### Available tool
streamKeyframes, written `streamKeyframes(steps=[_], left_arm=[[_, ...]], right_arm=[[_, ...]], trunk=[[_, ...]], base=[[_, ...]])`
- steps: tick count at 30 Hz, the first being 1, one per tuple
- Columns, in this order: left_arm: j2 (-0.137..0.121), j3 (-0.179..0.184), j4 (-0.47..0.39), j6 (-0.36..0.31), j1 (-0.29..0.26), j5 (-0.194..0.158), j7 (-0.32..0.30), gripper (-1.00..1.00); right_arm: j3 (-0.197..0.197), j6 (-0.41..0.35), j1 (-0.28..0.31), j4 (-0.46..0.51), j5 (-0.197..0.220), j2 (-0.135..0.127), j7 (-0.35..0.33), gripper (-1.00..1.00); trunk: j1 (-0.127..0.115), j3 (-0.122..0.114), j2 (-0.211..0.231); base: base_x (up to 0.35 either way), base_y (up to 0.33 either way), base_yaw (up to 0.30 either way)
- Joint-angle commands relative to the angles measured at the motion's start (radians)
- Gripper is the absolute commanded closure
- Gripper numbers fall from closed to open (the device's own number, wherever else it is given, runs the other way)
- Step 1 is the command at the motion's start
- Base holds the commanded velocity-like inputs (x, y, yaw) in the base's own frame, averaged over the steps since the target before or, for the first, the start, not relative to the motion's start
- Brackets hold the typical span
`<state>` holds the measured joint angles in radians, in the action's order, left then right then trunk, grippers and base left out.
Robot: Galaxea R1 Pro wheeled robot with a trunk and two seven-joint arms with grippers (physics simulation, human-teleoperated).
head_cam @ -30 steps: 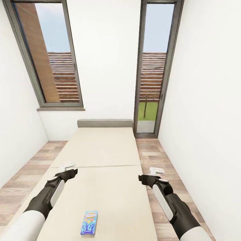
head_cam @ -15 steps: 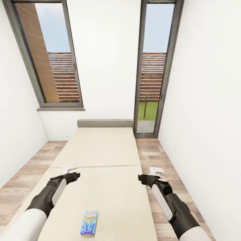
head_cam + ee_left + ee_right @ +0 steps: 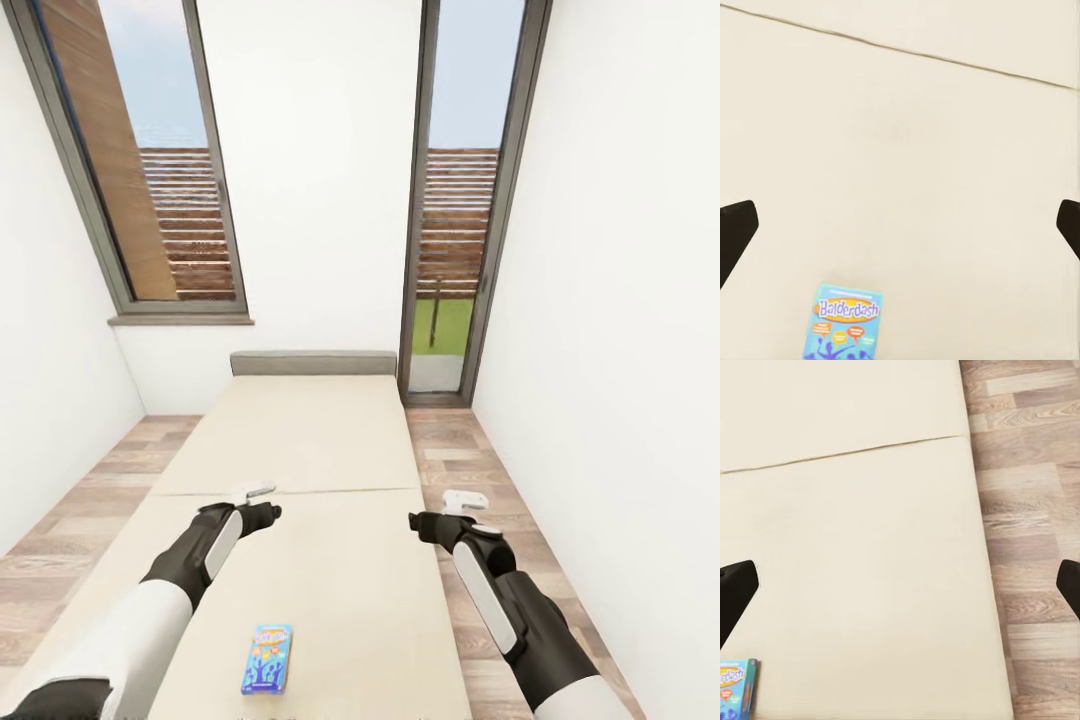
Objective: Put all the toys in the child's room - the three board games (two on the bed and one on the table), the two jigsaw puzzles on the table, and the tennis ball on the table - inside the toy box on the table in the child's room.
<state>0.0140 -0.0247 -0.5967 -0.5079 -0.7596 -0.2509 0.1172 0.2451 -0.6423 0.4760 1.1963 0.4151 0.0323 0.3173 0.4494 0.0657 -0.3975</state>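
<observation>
A small blue board game (image 3: 267, 658) with cartoon print lies flat on the near end of the bed (image 3: 300, 440), a beige mattress with a seam across it. My left gripper (image 3: 266, 506) hovers above the mattress near the seam, well beyond the board game. In the left wrist view the board game (image 3: 847, 321) shows below the left gripper (image 3: 900, 221), whose fingertips (image 3: 735, 225) stand wide apart, open and empty. My right gripper (image 3: 440, 512) hangs over the bed's right edge, open too. In the right wrist view the right gripper (image 3: 900, 585) sees a corner of the board game (image 3: 735, 686).
The grey headboard (image 3: 313, 362) stands against the far white wall between two tall dark-framed windows (image 3: 150, 170). Wood-plank floor (image 3: 470, 470) runs along both sides of the bed. The right wall (image 3: 620, 350) is close to my right arm.
My left arm has swung right and forward, bringing its gripper from the bed's left edge to over the mattress. The head view shifted slightly. The right arm and board game held still.
</observation>
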Motion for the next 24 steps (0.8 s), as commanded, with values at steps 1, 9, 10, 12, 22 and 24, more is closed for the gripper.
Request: streamKeyframes(steps=[1,9,10,12,22,24], left_arm=[[0.006,-0.001,0.004,-0.001,-0.003,-0.009,0.006,-1.0],[0.012,0.022,0.013,0.006,-0.007,-0.008,0.006,-1.0],[0.012,0.023,0.013,0.006,-0.007,-0.008,0.006,-1.0],[0.013,0.026,0.014,0.006,-0.007,-0.007,0.007,-1.0],[0.016,0.028,0.007,0.001,-0.007,-0.01,0.011,-1.0],[0.014,0.028,0.005,0.001,-0.007,-0.01,0.01,-1.0]], right_arm=[[0.001,-0.018,0.002,0.015,0.011,0.001,0.01,-1.0],[-0.003,-0.135,-0.003,0.133,0.045,0.022,0.005,-1.0],[-0.003,-0.14,-0.004,0.139,0.046,0.024,0.004,-1.0],[-0.003,-0.152,-0.007,0.158,0.051,0.028,0.003,-1.0],[-0.007,-0.187,-0.01,0.179,0.057,0.029,0.002,-1.0],[-0.009,-0.199,-0.01,0.18,0.058,0.03,0.002,-1.0]], trunk=[[0.001,0.004,-0.002],[0.001,0.017,-0.002],[0.001,0.019,-0.002],[0.001,0.022,-0.002],[0.001,0.039,-0.002],[0.001,0.042,-0.002]], base=[[0.0,0.0,0.0],[0.0,0.0,0.0],[0.0,0.0,0.0],[0.0,0.0,0.0],[0.0,0.0,0.0],[0.0,0.0,0.0]])
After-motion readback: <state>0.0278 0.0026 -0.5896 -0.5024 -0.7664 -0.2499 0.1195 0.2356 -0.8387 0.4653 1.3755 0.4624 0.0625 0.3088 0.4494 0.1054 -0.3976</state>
